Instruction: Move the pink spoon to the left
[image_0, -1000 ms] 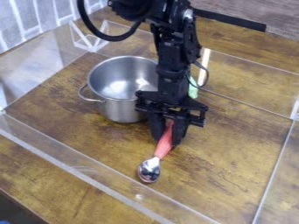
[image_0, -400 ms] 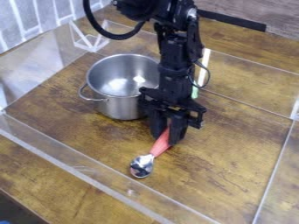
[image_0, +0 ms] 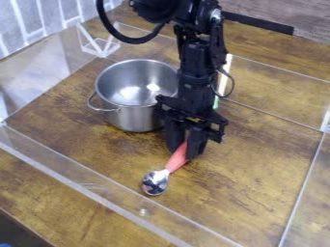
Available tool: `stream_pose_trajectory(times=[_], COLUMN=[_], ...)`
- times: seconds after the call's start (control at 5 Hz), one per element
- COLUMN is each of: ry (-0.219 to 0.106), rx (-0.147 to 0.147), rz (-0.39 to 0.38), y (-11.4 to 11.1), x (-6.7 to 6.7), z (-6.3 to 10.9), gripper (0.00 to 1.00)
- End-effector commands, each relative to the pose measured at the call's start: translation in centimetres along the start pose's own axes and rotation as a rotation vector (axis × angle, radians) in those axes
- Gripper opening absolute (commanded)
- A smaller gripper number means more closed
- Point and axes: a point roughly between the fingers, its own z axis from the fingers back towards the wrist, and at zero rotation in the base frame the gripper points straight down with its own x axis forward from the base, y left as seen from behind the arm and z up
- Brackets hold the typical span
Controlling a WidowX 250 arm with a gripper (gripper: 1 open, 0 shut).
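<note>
- One arm is all I'm driving, and it takes up the upper middle of the frame, coming straight down onto the wooden table [image_0: 77, 207].
- Left of the arm, at centre left, sits the steel pot [image_0: 131, 95]; it's not part of the job, but it stands in the leftward path, so I judge the next move needs a route in front of it.
- Low on the arm, the gripper [image_0: 191, 141] points down with its jaws clenched on the handle of the pink spoon [image_0: 172, 164].
- From the jaws the spoon slants down-left, handle end pinched, shiny bowl resting on or just above the wood at lower centre; I can't tell which.
- As I read it, the grasp is made and the carry to the left is what remains.
- No brand, label or writing is legible anywhere I can see.
</note>
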Motion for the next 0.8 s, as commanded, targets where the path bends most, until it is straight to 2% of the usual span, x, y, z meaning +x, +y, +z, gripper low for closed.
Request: stream_pose_trajectory(times=[0.0, 0.4, 0.6], ry=[-0.033, -0.022, -0.014], rx=[-0.01, -0.029, -0.031], rz=[-0.006, 0.046, 0.047], y=[-0.8, -0.6, -1.0], x=[0.0, -1.1, -1.0], z=[1.1, 1.2, 1.3], gripper=[0.0, 0.0, 0.0])
